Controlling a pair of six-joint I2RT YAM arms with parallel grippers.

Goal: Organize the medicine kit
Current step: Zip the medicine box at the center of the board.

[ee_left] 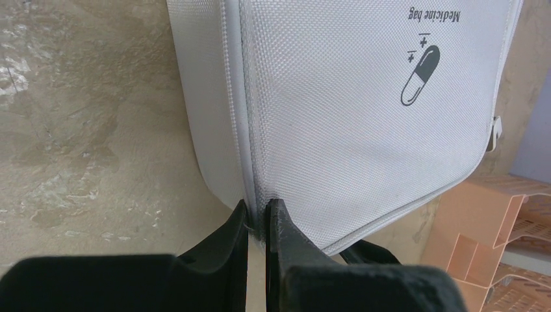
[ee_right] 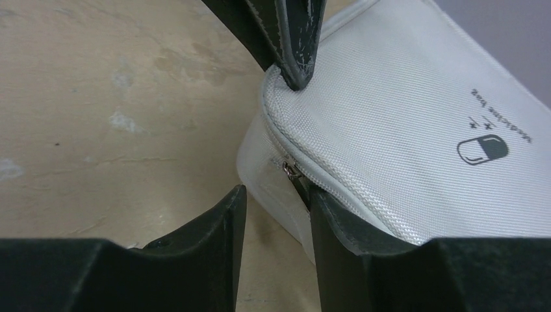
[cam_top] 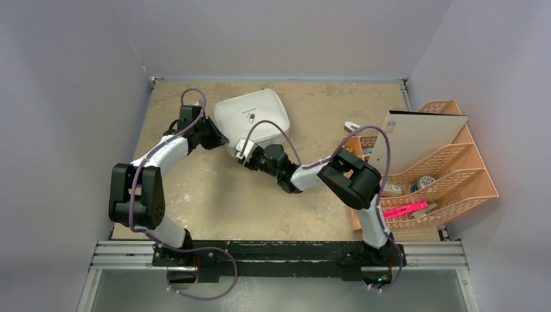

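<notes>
the right gripper (ee_right: 276,195) stands half open at the small metal zip pull (ee_right: 290,170), gripping nothing, one finger against the side wall. just beyond it, the left gripper (ee_left: 258,211) is pinched tight on the corner seam of the white woven-fabric medicine kit (cam_top: 253,114), which lies far-centre on the tan table (cam_top: 214,201).

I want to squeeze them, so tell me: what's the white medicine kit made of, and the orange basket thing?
The medicine kit looks like woven cloth, matte: fine weave, stitched piping and a metal zipper pull. The orange organizer looks like moulded plastic, smooth with lattice holes; probably stiff.
</notes>
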